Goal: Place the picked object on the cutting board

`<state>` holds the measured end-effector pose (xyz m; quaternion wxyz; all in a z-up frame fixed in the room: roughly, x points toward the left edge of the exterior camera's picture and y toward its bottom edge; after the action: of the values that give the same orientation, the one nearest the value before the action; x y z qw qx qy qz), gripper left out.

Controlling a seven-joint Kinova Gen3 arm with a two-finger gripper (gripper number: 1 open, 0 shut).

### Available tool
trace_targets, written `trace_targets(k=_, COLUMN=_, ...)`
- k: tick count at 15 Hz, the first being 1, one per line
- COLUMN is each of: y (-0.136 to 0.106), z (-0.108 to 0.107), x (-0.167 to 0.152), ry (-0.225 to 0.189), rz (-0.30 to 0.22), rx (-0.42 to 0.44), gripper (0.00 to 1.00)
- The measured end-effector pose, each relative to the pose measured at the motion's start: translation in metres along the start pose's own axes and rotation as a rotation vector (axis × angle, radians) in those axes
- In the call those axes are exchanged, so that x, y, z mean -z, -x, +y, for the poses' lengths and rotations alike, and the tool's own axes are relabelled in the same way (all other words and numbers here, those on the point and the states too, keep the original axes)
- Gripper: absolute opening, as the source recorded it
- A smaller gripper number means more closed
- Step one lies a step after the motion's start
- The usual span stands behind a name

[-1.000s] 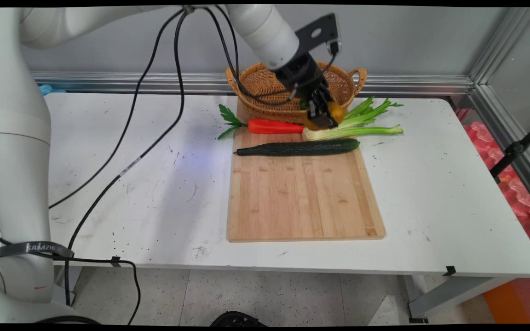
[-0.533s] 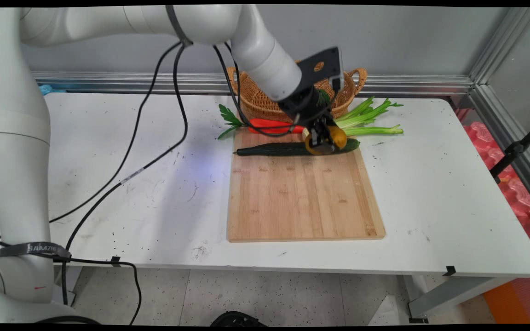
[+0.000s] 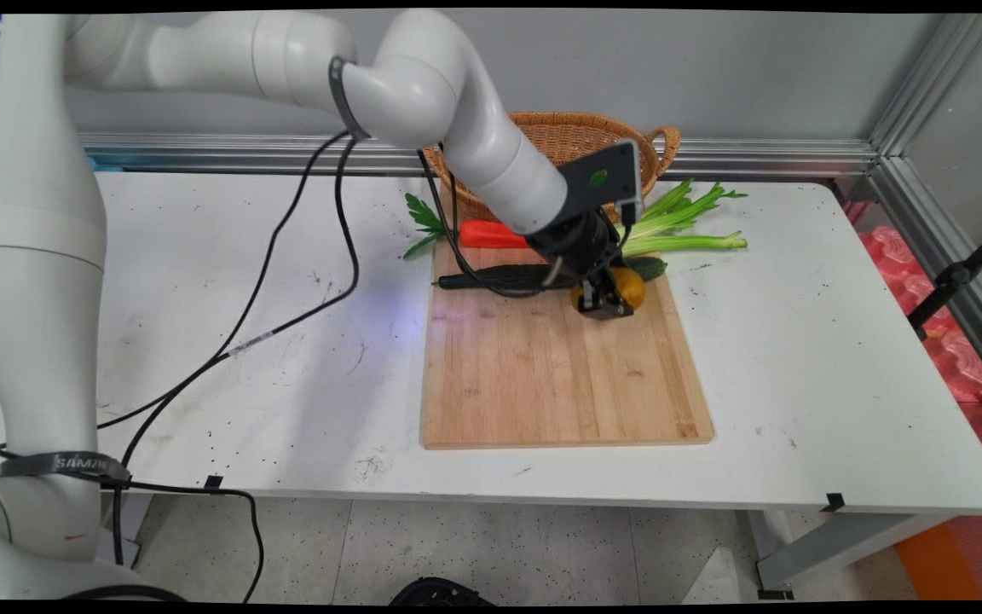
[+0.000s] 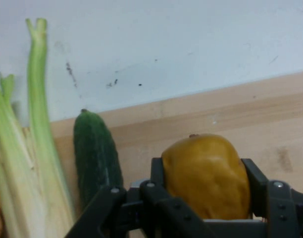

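My gripper (image 3: 604,300) (image 4: 206,183) is shut on a yellow-orange round fruit (image 3: 626,288) (image 4: 207,173), low over the far right part of the wooden cutting board (image 3: 559,375) (image 4: 260,114). Just behind the fruit a dark green cucumber (image 3: 499,276) (image 4: 96,153) lies across the board's far end. A celery stalk (image 3: 678,230) (image 4: 37,148) lies beyond the cucumber, and a red carrot (image 3: 491,233) with green leaves is left of it, partly hidden by the arm.
A wicker basket (image 3: 576,136) stands at the back of the white table (image 3: 798,358) behind the vegetables. Black cables (image 3: 303,281) hang from the arm over the table's left half. An aluminium rail runs along the wall.
The gripper has carried the fruit from over the basket's front rim down and toward the near side, past the celery and cucumber, to just above the board.
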<state>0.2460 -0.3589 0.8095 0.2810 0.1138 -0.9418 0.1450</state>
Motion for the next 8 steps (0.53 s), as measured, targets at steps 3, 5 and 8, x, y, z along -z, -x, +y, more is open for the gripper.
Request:
trace_targets(k=3, y=0.002, z=0.006, x=-0.011, ry=0.002, rz=0.001, rx=-0.007, gripper=0.00)
trace_targets(k=5, y=0.003, z=0.011, x=-0.020, ry=0.003, rz=0.002, rx=-0.010, gripper=0.00)
trace_targets(k=8, y=0.005, z=0.015, x=-0.030, ry=0.002, rz=0.003, rx=-0.010, gripper=0.00)
